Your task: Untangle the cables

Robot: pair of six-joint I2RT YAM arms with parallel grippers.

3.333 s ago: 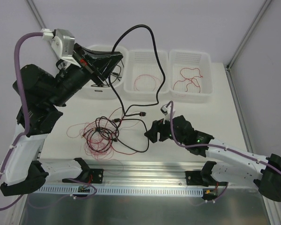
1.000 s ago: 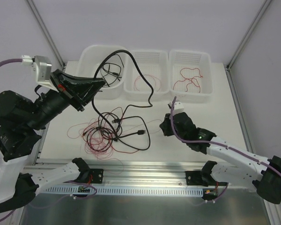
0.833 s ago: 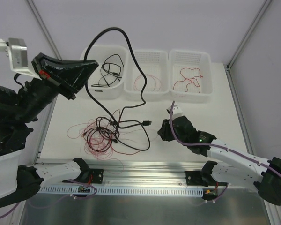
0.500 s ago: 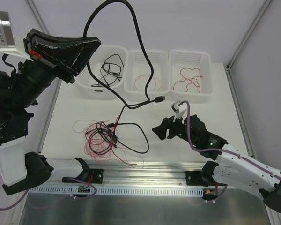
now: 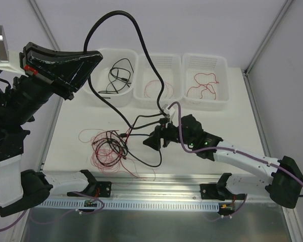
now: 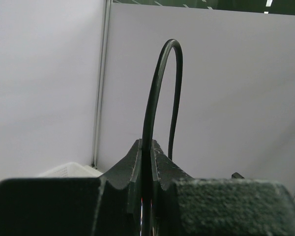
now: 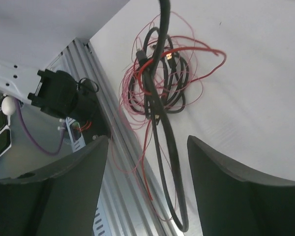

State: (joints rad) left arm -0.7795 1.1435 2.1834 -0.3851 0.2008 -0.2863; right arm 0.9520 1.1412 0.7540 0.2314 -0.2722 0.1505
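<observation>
- we have the left fingers point(image 5: 93, 54) raised high at the far left, clamped shut on the thick black cable point(image 5: 116, 13). The left wrist view shows it pinched between the pads and arcing up and over
- we read the high hold as a way to put tension on that one cable so it peels out of the knot
- from the grip the cable makes a tall loop and comes down past the right wrist; another black run drops toward the tangle point(image 5: 108, 148)
- the tangle lies on the surface point(image 5: 232, 121) near the front rail point(image 5: 156, 179) — black loops wound with red and finer pinkish wire
- the right fingers point(image 5: 155, 141) are spread wide and grip nothing, low at the tangle's right side. In the right wrist view a black strand hangs above the surface in the gap between them
- our guess is they are placed to catch or pin the lower run so the knot isn't dragged up
- along the far edge sit the left bin point(image 5: 108, 99) with black cables, the middle bin point(image 5: 146, 98) with fine red wire and the right bin point(image 5: 207, 103) with red wire
- in the way: red wire crosses the black loops several times in the right wrist view, and thin strands spill onto the rail
- the purple harness point(image 5: 174, 104) at the right wrist sits right beside the lifted cable, so we see a snag risk there
</observation>
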